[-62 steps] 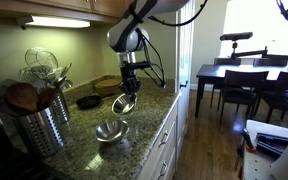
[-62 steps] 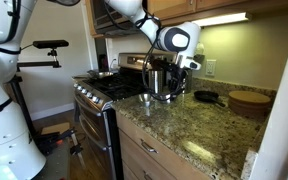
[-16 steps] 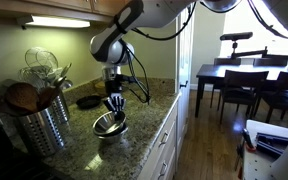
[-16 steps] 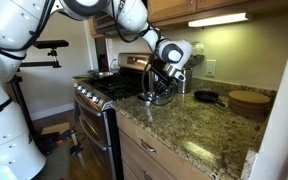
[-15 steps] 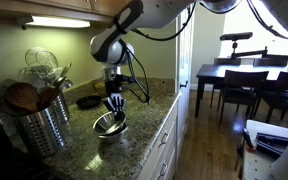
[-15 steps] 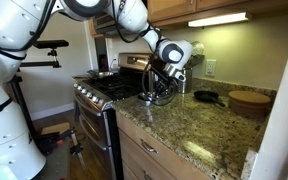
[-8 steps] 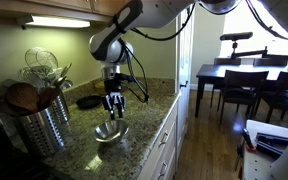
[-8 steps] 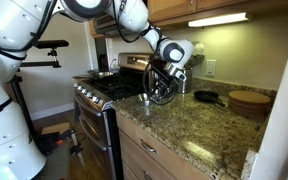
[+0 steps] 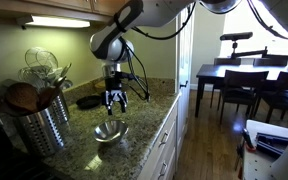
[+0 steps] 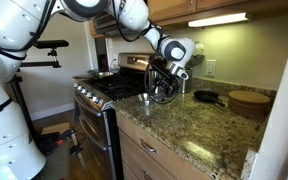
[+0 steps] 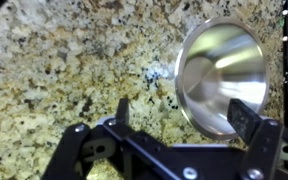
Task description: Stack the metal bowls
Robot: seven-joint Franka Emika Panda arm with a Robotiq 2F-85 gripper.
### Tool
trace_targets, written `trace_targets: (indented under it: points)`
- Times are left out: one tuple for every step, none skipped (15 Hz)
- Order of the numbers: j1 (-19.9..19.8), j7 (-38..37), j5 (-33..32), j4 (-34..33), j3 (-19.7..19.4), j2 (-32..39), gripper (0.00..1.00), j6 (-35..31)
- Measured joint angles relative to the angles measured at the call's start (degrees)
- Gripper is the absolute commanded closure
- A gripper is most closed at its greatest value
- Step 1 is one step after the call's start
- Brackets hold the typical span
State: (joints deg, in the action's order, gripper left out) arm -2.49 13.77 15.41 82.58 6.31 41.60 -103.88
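The black two-finger gripper hangs spread and empty above the shiny round steel bowls, apparently nested as one near the front edge of the speckled granite counter, jaws wide to clear the stack

Cameras: an exterior view, mid-distance, looks along the granite tabletop toward the dining table; an exterior view faces across the same tabletop toward the stove; wrist view, close, looks straight down past the gripper.
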Motion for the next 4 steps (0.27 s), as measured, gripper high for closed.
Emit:
trace_targets:
  points:
    - [0.01, 0.01, 0.0, 0.0, 0.02, 0.09, 0.0, 0.0]
    - [0.03, 0.01, 0.0, 0.0, 0.04, 0.2, 0.0, 0.0]
    - [0.06, 0.01, 0.0, 0.0, 0.07, 0.31, 0.0, 0.0]
    - [0.06, 0.01, 0.0, 0.0, 0.08, 0.37, 0.0, 0.0]
